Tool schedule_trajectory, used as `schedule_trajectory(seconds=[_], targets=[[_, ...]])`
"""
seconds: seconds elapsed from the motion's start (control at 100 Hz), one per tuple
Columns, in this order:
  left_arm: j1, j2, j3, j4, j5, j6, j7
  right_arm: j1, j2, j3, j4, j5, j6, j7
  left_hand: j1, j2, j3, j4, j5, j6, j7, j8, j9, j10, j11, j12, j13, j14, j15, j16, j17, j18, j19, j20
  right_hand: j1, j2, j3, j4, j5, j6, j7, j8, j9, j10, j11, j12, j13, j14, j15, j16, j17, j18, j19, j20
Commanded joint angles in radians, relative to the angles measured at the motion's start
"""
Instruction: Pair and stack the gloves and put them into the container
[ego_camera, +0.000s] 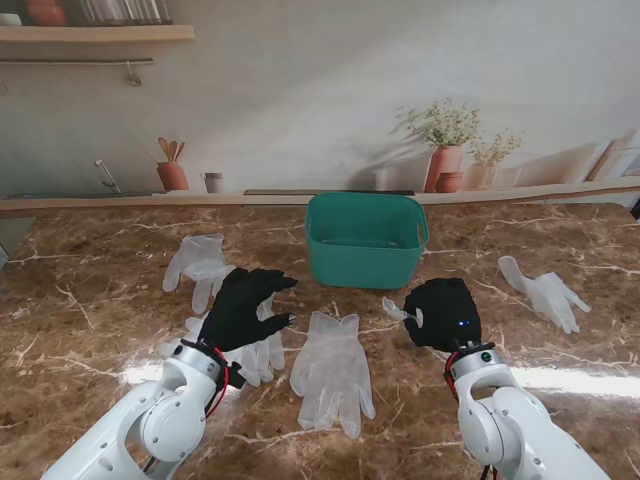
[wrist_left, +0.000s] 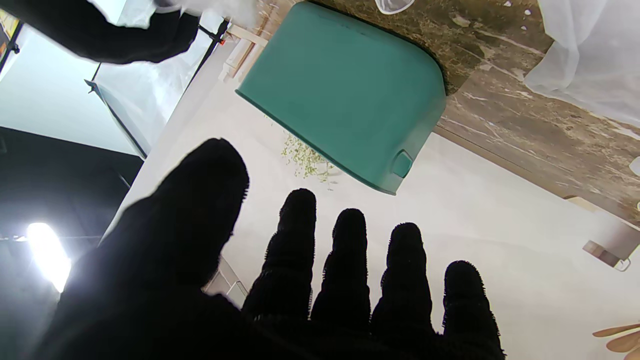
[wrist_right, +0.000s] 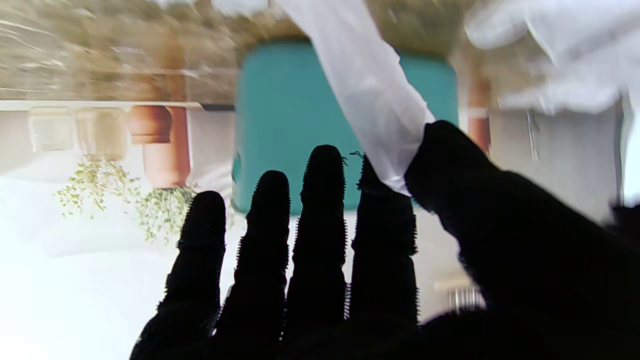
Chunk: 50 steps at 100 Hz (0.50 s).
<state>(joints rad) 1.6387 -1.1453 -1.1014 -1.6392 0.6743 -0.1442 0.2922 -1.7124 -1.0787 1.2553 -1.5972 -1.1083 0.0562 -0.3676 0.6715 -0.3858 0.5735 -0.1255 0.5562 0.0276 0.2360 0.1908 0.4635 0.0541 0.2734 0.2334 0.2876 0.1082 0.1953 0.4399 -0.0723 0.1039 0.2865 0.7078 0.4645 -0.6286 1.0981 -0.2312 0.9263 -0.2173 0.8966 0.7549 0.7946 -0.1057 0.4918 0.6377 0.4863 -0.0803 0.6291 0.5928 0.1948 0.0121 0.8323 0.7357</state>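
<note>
Both arms come up from the corners nearest me. Left hand (ego_camera: 245, 305) hangs with fingers spread and nothing in it; its wrist view shows the fingers (wrist_left: 345, 260) fanned out against the wall, no glove between them. Right hand (ego_camera: 443, 312) has thumb and index pinched on a strip of white glove (wrist_right: 370, 100), which looks like one finger of a glove; on the stand view only a small white bit (ego_camera: 397, 311) sticks out on its left side, so I can't tell how much of that glove is there.

Under the left hand, partly hidden, lies a glove (ego_camera: 262, 352) with its fingers pointing back toward me. Between the two hands sits the middle glove (ego_camera: 332, 372), flat, long axis running near-to-far, cuff toward the bin and fingers toward me. Just beyond the left hand is another glove (ego_camera: 198, 265). Well off to the right of the right hand lies one more (ego_camera: 545, 293), long axis slanting, fingers aimed right and toward me.

Beyond both hands, roughly between them, is the green bin (ego_camera: 365, 263), and what shows of its inside looks empty.

My read: early days. Nothing paired, nothing stacked, nothing binned. All of the matching and the drop-off is left.
</note>
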Motion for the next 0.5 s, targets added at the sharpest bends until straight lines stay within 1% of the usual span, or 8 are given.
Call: schedule_trajectory(seconds=[0.0, 0.04, 0.05, 0.08, 0.16, 0.25, 0.39, 0.49], targets=[[0.008, -0.003, -0.003, -0.006, -0.012, -0.01, 0.003, -0.027, -0.013, 0.022, -0.071, 0.016, -0.015, -0.005, -0.016, 0.032, -0.033, 0.023, 0.02, -0.02, 0.009, 0.002, -0.015, -0.013, -0.029, -0.009, -0.035, -0.04, -0.034, -0.007, -0.018, -0.001, -0.036, 0.02, 0.021, 0.041, 0.036, -0.018, 0.025, -0.077, 0.028, 0.039, -0.006, -0.014, 0.017, 0.02, 0.003, -0.023, 0.012, 0.011, -0.005, -0.015, 0.013, 0.002], [0.009, -0.003, -0.005, -0.007, -0.017, -0.018, 0.001, -0.043, -0.018, 0.038, -0.104, 0.038, -0.034, -0.003, -0.017, 0.027, -0.033, 0.023, 0.02, -0.021, 0.009, 0.002, -0.013, -0.013, -0.029, -0.009, -0.035, -0.041, -0.034, -0.007, -0.018, -0.001, -0.036, 0.021, 0.023, 0.04, 0.037, -0.018, 0.027, -0.073, 0.026, 0.04, -0.002, -0.013, 0.017, 0.021, 0.006, -0.021, 0.012, 0.011, -0.005, -0.013, 0.013, 0.003], [0.009, -0.003, -0.006, -0.008, -0.018, -0.021, 0.0, -0.047, -0.019, 0.041, -0.111, 0.043, -0.039, -0.002, -0.017, 0.027, -0.033, 0.023, 0.02, -0.02, 0.009, 0.002, -0.016, 0.001, -0.031, -0.009, -0.035, -0.042, -0.035, -0.007, -0.019, -0.001, -0.036, 0.022, 0.022, 0.039, 0.037, -0.019, 0.028, -0.073, 0.026, 0.041, 0.0, -0.013, 0.018, 0.022, 0.006, -0.021, 0.012, 0.011, -0.005, -0.013, 0.012, 0.003], [0.009, -0.002, -0.008, -0.009, -0.025, -0.031, -0.005, -0.057, -0.022, 0.051, -0.134, 0.056, -0.051, 0.0, -0.019, 0.023, -0.033, 0.023, 0.018, -0.02, 0.008, 0.002, -0.013, -0.013, -0.031, -0.009, -0.037, -0.043, -0.036, -0.008, -0.02, -0.002, -0.038, 0.022, 0.023, 0.038, 0.038, -0.019, 0.03, -0.074, 0.024, 0.041, 0.002, -0.012, 0.017, 0.023, 0.006, -0.021, 0.012, 0.011, -0.004, -0.011, 0.012, 0.004], [0.012, -0.002, -0.015, -0.014, -0.052, -0.056, -0.023, -0.08, -0.028, 0.071, -0.185, 0.09, -0.083, 0.008, -0.023, 0.005, -0.032, 0.023, 0.015, -0.017, 0.004, 0.0, -0.014, -0.015, -0.034, -0.011, -0.043, -0.045, -0.041, -0.01, -0.023, -0.005, -0.048, 0.02, 0.023, 0.034, 0.041, -0.02, 0.035, -0.071, 0.022, 0.042, 0.007, -0.01, 0.012, 0.024, 0.012, -0.016, 0.01, 0.011, -0.001, -0.008, 0.013, 0.005], [0.015, -0.001, -0.025, -0.022, -0.087, -0.088, -0.052, -0.101, -0.034, 0.088, -0.23, 0.132, -0.134, 0.018, -0.036, -0.023, -0.033, 0.02, 0.013, -0.008, -0.003, -0.004, -0.017, 0.004, -0.04, -0.014, -0.053, -0.048, -0.047, -0.013, -0.027, -0.007, -0.061, 0.019, 0.023, 0.031, 0.043, -0.021, 0.036, -0.073, 0.018, 0.041, 0.011, -0.011, 0.001, 0.022, 0.014, -0.015, 0.008, 0.011, 0.0, -0.004, 0.009, 0.005], [0.021, 0.003, -0.039, -0.032, -0.134, -0.139, -0.096, -0.126, -0.04, 0.103, -0.28, 0.196, -0.212, 0.039, -0.066, -0.077, -0.029, 0.015, 0.013, 0.006, -0.015, -0.011, -0.02, -0.003, -0.047, -0.018, -0.073, -0.05, -0.058, -0.02, -0.018, -0.009, -0.101, -0.003, 0.021, 0.027, 0.044, -0.022, 0.04, -0.077, 0.014, 0.038, 0.022, -0.009, -0.012, 0.021, 0.021, -0.013, 0.002, 0.009, 0.001, 0.0, 0.003, 0.006], [0.031, 0.007, -0.046, -0.046, -0.15, -0.154, -0.118, -0.137, -0.044, 0.1, -0.301, 0.233, -0.242, 0.045, -0.072, -0.078, -0.033, 0.014, 0.033, 0.021, -0.006, -0.007, -0.013, -0.001, -0.046, -0.018, -0.075, -0.044, -0.058, -0.019, -0.014, -0.007, -0.111, -0.013, 0.022, 0.024, 0.045, -0.022, 0.044, -0.071, 0.014, 0.034, 0.032, -0.007, -0.014, 0.023, 0.032, -0.012, 0.001, 0.008, 0.009, 0.004, 0.004, 0.008]])
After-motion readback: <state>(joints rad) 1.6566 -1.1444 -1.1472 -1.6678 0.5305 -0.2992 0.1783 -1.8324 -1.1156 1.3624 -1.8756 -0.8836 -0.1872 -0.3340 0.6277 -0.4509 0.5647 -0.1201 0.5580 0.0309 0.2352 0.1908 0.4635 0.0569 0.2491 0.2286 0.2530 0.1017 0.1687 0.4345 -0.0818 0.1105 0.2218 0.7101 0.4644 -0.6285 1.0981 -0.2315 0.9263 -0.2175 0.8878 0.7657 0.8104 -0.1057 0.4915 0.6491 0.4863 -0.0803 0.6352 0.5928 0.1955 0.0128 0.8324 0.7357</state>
